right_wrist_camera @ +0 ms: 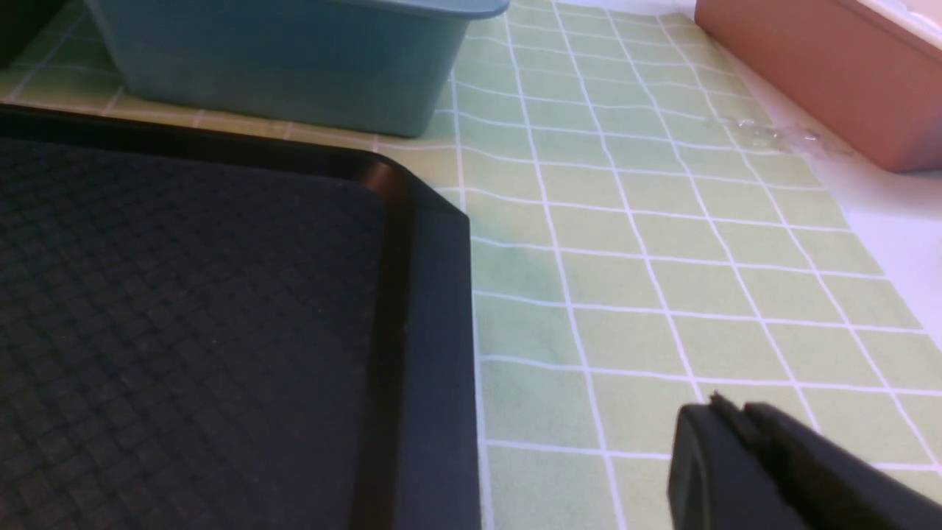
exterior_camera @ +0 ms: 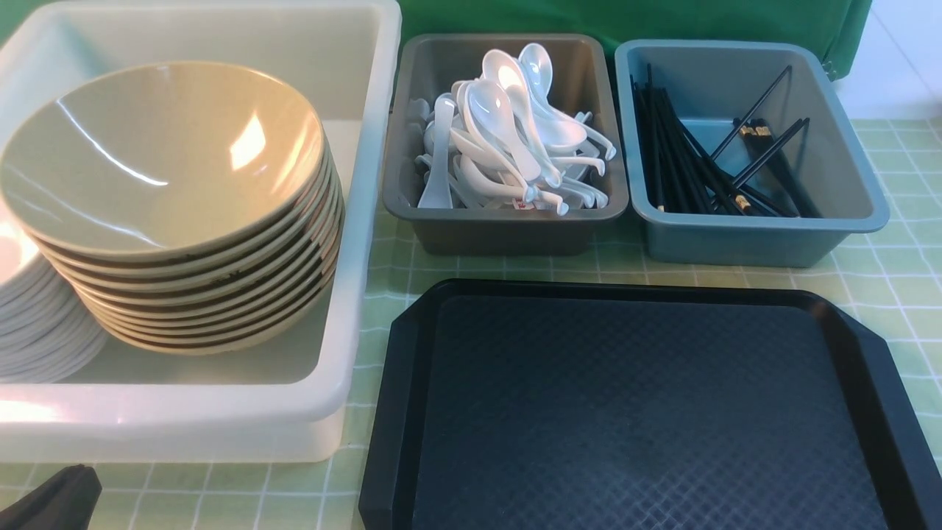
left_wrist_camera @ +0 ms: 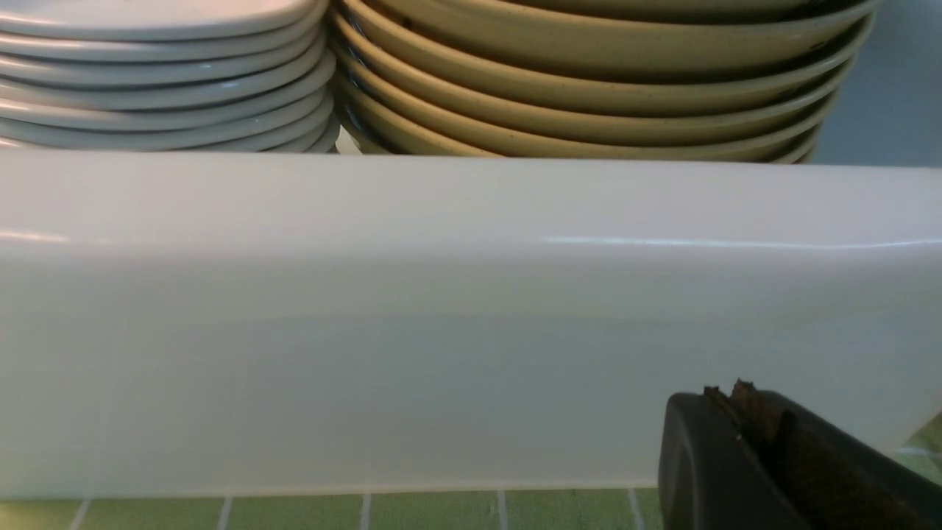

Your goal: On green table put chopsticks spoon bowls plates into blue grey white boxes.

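Note:
A stack of tan bowls (exterior_camera: 169, 184) and a stack of white plates (exterior_camera: 29, 316) stand inside the big white box (exterior_camera: 221, 412). Several white spoons (exterior_camera: 508, 140) fill the grey box (exterior_camera: 508, 228). Black chopsticks (exterior_camera: 699, 169) lie in the blue box (exterior_camera: 758, 235). My left gripper (left_wrist_camera: 728, 397) is shut and empty, low in front of the white box's near wall (left_wrist_camera: 441, 331); it also shows at the front view's lower left corner (exterior_camera: 59, 497). My right gripper (right_wrist_camera: 725, 408) is shut and empty over the green table (right_wrist_camera: 662, 258), beside the tray's right edge.
A flat black tray (exterior_camera: 633, 412) lies bare in front of the grey and blue boxes. A pinkish-brown box (right_wrist_camera: 824, 66) stands at the table's far right edge. A dark green cloth (exterior_camera: 625, 18) hangs behind the boxes.

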`<state>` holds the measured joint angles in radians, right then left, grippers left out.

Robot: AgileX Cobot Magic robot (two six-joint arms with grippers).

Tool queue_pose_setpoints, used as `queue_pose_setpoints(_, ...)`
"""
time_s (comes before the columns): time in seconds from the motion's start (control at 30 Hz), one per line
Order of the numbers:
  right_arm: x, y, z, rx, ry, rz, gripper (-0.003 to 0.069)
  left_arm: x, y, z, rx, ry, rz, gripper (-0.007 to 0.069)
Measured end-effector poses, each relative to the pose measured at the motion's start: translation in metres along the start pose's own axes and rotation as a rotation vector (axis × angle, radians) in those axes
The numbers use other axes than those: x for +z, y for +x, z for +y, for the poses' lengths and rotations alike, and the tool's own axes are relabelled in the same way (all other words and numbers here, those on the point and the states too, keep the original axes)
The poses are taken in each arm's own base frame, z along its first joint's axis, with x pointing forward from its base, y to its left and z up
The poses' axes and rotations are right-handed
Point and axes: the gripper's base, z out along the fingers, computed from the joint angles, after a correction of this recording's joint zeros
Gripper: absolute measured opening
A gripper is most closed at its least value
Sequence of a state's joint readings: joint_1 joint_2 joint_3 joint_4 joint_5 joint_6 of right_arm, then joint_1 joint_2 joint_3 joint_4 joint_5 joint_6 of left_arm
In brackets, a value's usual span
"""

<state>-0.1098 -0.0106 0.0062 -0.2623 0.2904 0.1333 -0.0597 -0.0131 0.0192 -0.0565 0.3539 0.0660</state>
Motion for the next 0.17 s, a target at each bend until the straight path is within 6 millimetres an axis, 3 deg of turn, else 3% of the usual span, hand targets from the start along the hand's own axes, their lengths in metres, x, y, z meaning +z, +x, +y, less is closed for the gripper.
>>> queue_pose_setpoints(0.17, 0.0000, 0.0000, 0.0000, 0.000, 0.000, 0.000, 0.0048, 0.0000, 0.0000, 0.0000, 0.000, 0.000, 0.000, -0.0001)
